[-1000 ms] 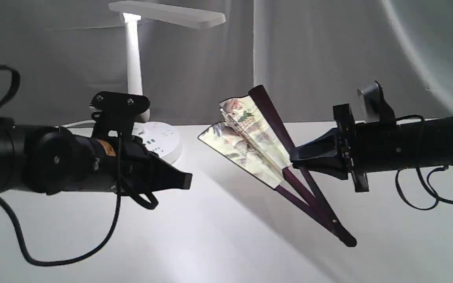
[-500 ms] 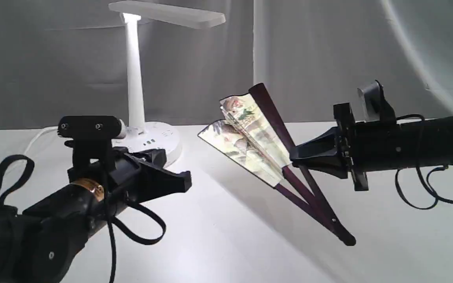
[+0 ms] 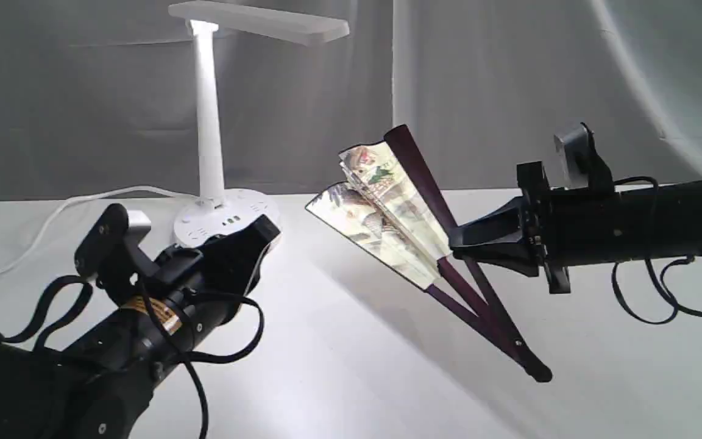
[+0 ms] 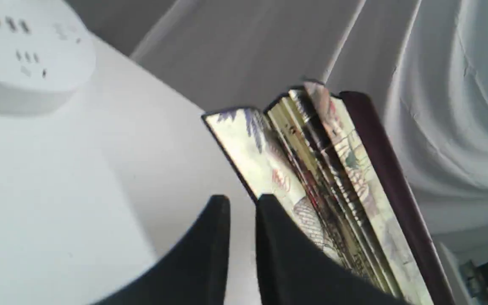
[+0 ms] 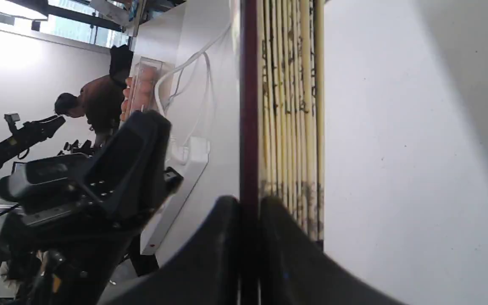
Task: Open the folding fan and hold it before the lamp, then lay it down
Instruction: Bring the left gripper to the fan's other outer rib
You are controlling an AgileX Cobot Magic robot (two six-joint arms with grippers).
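Note:
The folding fan (image 3: 387,213) is partly open, its cream painted leaf fanned up and to the left and its dark ribs running down to a pivot end held clear of the table. My right gripper (image 3: 453,244) is shut on the outer maroon rib (image 5: 248,106), just below the leaf (image 5: 288,106). The white lamp (image 3: 208,122) stands lit at the back left on its round base (image 3: 223,216). My left gripper (image 3: 269,225) sits in front of that base, left of the fan and apart from it. Its fingers (image 4: 220,220) are nearly together and empty, with the fan (image 4: 333,169) beyond them.
The lamp's white cord (image 3: 52,213) trails left across the table. Black cables loop under both arms. A grey curtain (image 3: 509,91) hangs behind. The right wrist view shows my left arm (image 5: 100,178), a white power strip (image 5: 184,178) and a person beyond the table.
My left arm has swung round, so its gripper now points up toward the lamp base instead of sideways. The fan and the right gripper have held still.

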